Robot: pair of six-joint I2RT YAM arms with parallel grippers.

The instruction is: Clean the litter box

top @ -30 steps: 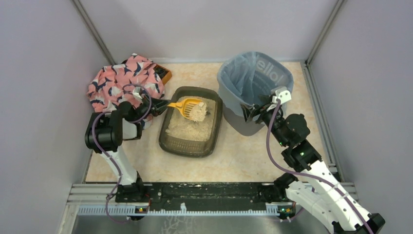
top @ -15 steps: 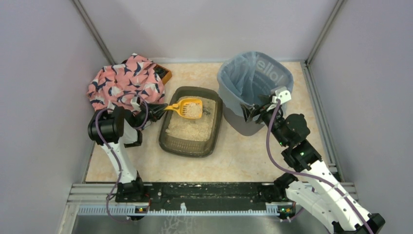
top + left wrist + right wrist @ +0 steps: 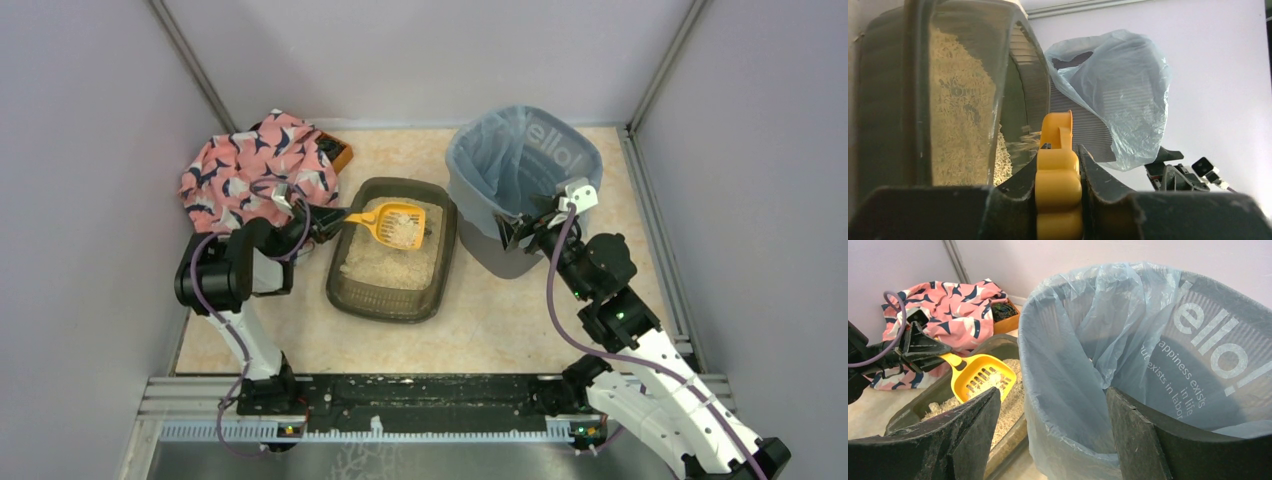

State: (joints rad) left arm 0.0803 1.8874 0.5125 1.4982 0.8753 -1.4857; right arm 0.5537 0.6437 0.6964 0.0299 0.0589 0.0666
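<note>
The litter box (image 3: 385,308), a low dark tray of pale litter, sits mid-table; it fills the left of the left wrist view (image 3: 913,100). My left gripper (image 3: 325,225) is shut on the handle of a yellow slotted scoop (image 3: 394,222), held level over the box's far end with a little litter in it. The handle (image 3: 1059,185) is clamped between the fingers, and grains are falling beside it. My right gripper (image 3: 520,232) stands open, its jaws straddling the near rim of the grey bin (image 3: 520,160) with a blue bag; one finger (image 3: 973,420) is outside.
A pink patterned cloth (image 3: 255,170) lies heaped at the back left over an orange box (image 3: 340,155), close behind my left arm. Grey walls enclose the table on three sides. The bin (image 3: 1148,350) stands right beside the litter box's right edge.
Most of the litter heaped in the scoop has sifted through its slots into the box. My left wrist swung slightly back and up. The right arm has not moved.
</note>
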